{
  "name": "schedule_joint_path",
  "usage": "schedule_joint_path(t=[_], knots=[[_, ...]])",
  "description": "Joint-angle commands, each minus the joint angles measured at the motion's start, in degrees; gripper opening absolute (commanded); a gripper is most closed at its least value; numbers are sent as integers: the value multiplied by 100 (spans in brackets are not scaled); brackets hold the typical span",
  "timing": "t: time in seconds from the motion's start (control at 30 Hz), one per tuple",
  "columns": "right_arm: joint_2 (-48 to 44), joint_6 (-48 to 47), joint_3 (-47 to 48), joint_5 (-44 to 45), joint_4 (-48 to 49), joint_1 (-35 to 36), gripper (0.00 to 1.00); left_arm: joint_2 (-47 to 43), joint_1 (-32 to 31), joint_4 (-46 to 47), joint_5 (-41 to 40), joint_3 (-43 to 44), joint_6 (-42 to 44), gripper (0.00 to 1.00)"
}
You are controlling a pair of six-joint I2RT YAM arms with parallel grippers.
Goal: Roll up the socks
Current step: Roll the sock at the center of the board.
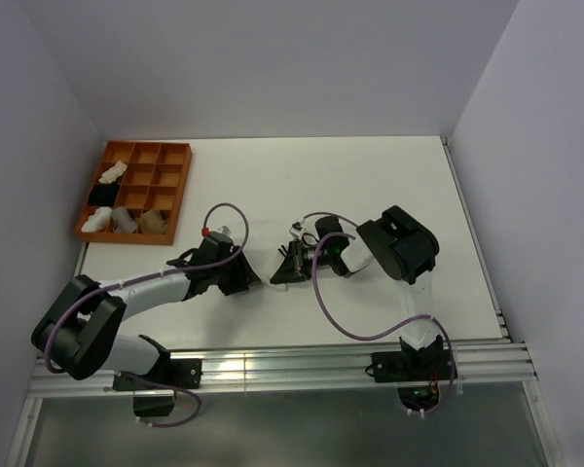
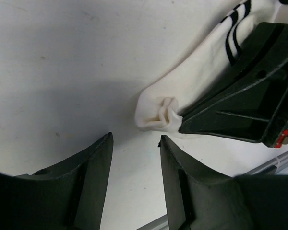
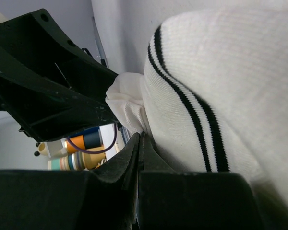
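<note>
Left gripper point(image 2: 136, 140) hovering released, jaws apart, just beside puckered end of short white knit sock with dark stripes point(image 2: 192, 79), lying on white table point(image 1: 389, 175). Right gripper point(image 3: 139, 139) clenching that pucker. Far left corner: orange compartmented tray point(image 1: 182, 195) holding soft bundles point(image 1: 97, 222).

The top view looked down from above and behind the arm bases, from well off, taking in the whole table point(image 1: 302, 175) to its far edge. The left wrist view looked nearly straight down at the table from close by, past the left claw point(image 2: 136, 139) to the right claw point(image 2: 187, 123) and the striped sock point(image 2: 192, 76). The right wrist view sat nearest of all, looking along its own closed fingers point(image 3: 110, 182) with the sock filling the frame. Both wrist views shared the sock and the opposite claw; the top view showed both claws at mid-table.
</note>
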Motion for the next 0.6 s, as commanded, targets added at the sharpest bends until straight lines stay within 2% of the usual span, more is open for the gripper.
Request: schedule_joint_path(t=[0.0, 0.3, 0.57], knots=[[188, -1, -72, 144, -33, -75, 0, 165, -55, 256, 97, 92, 136, 50], [267, -45, -11, 135, -148, -75, 0, 534, -72, 291, 70, 250, 163, 49], [276, -27, 7, 100, -139, -75, 0, 876, -81, 230, 18, 382, 180, 44]])
